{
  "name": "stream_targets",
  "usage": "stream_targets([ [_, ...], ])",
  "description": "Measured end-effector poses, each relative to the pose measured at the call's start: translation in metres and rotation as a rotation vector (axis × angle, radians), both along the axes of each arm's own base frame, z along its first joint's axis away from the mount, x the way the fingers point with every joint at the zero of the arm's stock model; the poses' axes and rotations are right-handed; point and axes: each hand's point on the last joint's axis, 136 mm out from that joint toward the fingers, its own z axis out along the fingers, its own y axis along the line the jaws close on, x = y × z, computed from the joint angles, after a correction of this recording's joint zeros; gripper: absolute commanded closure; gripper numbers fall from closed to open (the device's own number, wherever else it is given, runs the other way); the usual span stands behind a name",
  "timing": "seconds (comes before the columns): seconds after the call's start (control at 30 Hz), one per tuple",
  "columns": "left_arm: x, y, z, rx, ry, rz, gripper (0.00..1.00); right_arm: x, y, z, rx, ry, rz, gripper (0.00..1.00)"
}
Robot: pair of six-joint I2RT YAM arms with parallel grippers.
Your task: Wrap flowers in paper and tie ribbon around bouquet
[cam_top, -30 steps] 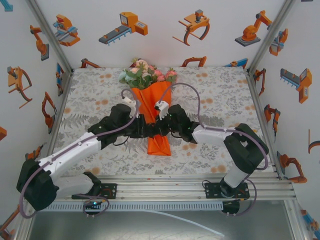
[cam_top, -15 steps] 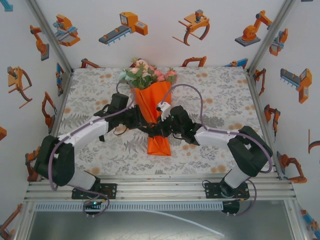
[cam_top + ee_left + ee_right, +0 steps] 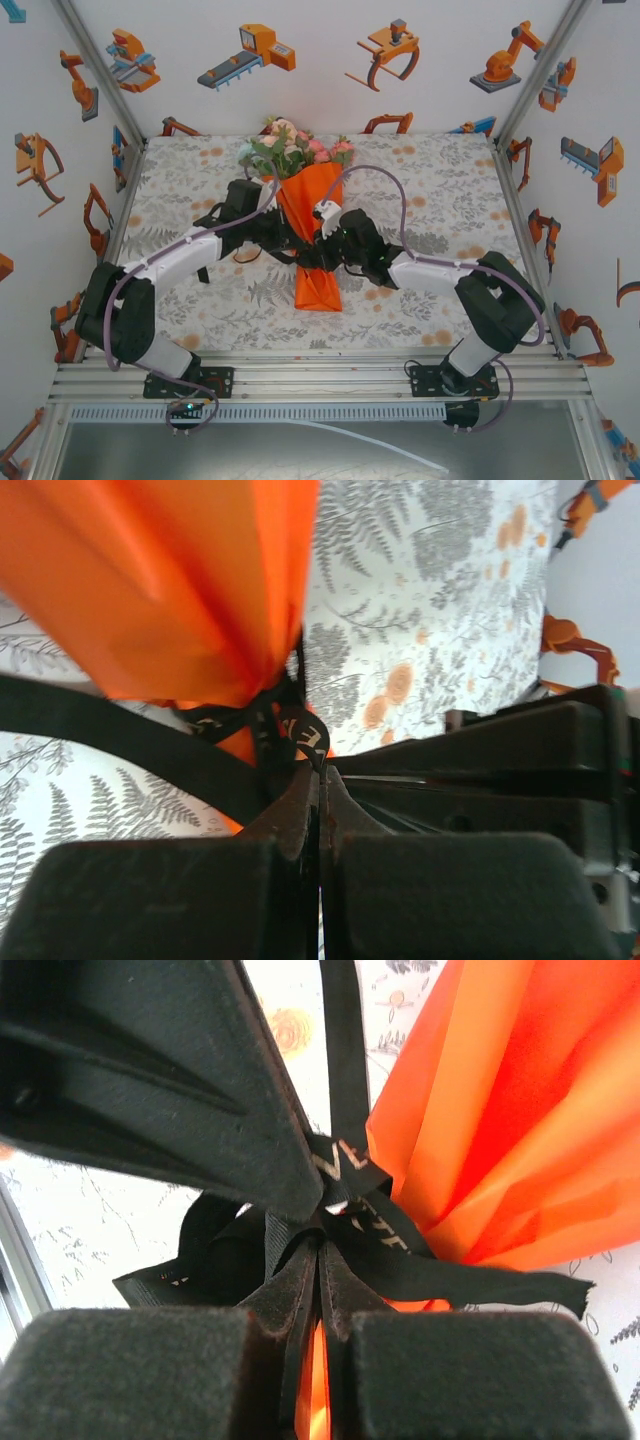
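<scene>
The bouquet lies in the middle of the table, its pink and white flowers (image 3: 290, 148) topping a cone of orange paper (image 3: 318, 285). Both grippers meet at the cone's narrow waist. My left gripper (image 3: 297, 243) comes in from the left and is shut on a loop of the black ribbon (image 3: 305, 735), jaws pressed together at the knot (image 3: 322, 770). From the right, my right gripper (image 3: 319, 256) is shut on the ribbon (image 3: 345, 1165) at the same knot (image 3: 320, 1242). The ribbon cinches the orange paper (image 3: 170, 580) tightly, and a loose tail (image 3: 520, 1285) trails left.
The fern-patterned tablecloth (image 3: 430, 180) covers the table. White walls with orange robot drawings close in three sides, with aluminium posts (image 3: 100, 70) at the corners. Purple-grey cables (image 3: 390, 190) arch over the right wrist. A metal rail (image 3: 320, 365) runs along the near edge.
The left arm folded back, its elbow swinging away from the left edge, and its wrist moved up the table. The cone's top leaned slightly right. The right arm barely shifted.
</scene>
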Motion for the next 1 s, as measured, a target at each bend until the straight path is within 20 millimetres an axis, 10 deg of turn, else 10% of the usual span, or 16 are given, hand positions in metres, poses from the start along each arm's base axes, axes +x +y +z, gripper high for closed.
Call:
stream_targets([
  [0.73,0.004,-0.007,0.014,-0.027,-0.049,-0.007,0.97,0.032,-0.014,-0.008,-0.049,0.002,-0.201,0.52],
  [1.0,0.007,-0.008,0.018,-0.045,-0.055,0.003,0.9,0.033,-0.005,-0.007,-0.009,-0.012,-0.172,0.52],
])
